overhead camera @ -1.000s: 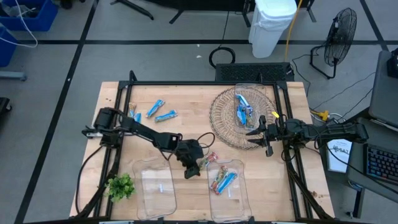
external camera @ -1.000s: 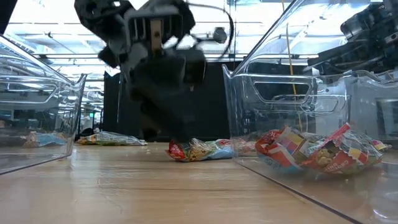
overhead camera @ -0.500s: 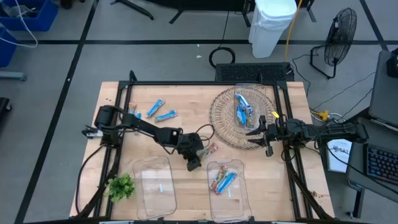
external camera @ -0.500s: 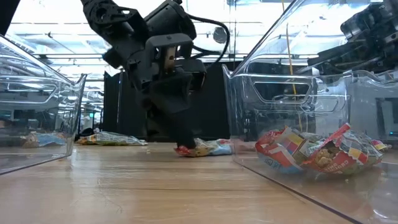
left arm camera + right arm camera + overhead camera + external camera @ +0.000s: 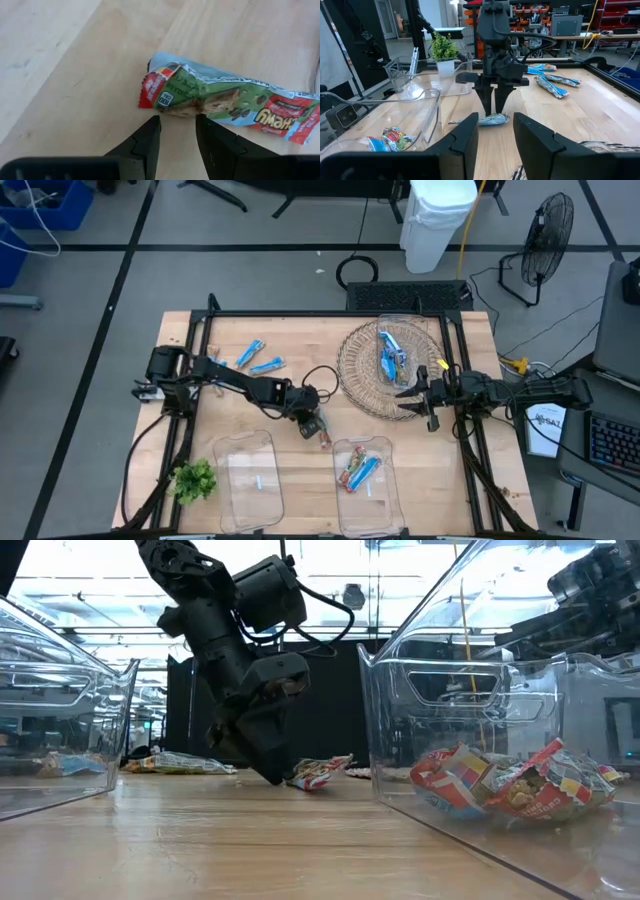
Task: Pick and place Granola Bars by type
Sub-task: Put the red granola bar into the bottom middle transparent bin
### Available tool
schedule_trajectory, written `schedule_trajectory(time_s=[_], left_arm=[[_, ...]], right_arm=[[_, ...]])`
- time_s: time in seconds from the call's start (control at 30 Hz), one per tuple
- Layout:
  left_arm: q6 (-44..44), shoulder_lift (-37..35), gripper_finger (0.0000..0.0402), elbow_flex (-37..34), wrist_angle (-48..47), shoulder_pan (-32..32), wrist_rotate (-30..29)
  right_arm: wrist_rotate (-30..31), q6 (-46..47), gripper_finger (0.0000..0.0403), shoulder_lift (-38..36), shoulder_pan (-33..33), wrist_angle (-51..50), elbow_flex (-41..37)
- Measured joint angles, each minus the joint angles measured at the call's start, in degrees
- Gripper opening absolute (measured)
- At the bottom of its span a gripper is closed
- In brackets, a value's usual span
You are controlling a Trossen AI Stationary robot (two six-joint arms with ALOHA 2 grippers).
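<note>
Pale wood table (image 5: 300, 360) under the rig, with a wire basket (image 5: 360, 380) toward the right and two clear bins (image 5: 375, 490) along the near edge. On the bare wood just beside the right bin's rim lies a multicoloured bar (image 5: 225, 102): crinkled wrapper, green in the middle, red at both ends, pale blue along one edge, lying flat. The left gripper (image 5: 312, 428) is tilted down over it from the table's middle, the arm stretched low across the boards; its fingers (image 5: 142, 142) stand slightly apart, their tips just short of the bar, gripping nothing. Two blue bars (image 5: 258, 360) lie at the far left. The right gripper (image 5: 412, 396) waits at the basket's edge, fingers spread, empty.
</note>
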Motion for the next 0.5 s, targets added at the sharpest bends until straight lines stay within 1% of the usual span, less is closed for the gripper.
schedule_trajectory(time_s=[0.07,0.3,0.37,0.4,0.43,0.5], left_arm=[[0.06,-0.24,0.0133,0.0,-0.41,0.06,-0.72],[-1.4,-1.45,0.0133,-0.15,-7.35,1.33,-13.76],[-1.67,-1.64,0.0133,-0.28,-7.71,1.87,-16.38],[-1.7,-2.11,0.0133,-0.28,-7.87,2.04,-17.23],[-1.7,-2.62,0.0133,-0.28,-7.91,2.3,-16.63],[-1.5,-3.43,0.0133,-0.2,-5.61,2.63,-12.81]], right_arm=[[0.0,0.0,0.0114,0.0,0.01,0.02,0.0],[0.0,0.0,0.0114,0.0,0.01,0.02,0.0],[0.0,0.0,0.0114,0.0,0.01,0.04,0.0],[0.0,0.0,0.0114,0.0,-0.01,0.04,0.0],[0.0,0.0,0.0114,0.0,0.01,0.04,0.0],[0.0,0.0,0.0114,-0.02,-0.01,0.07,0.0]])
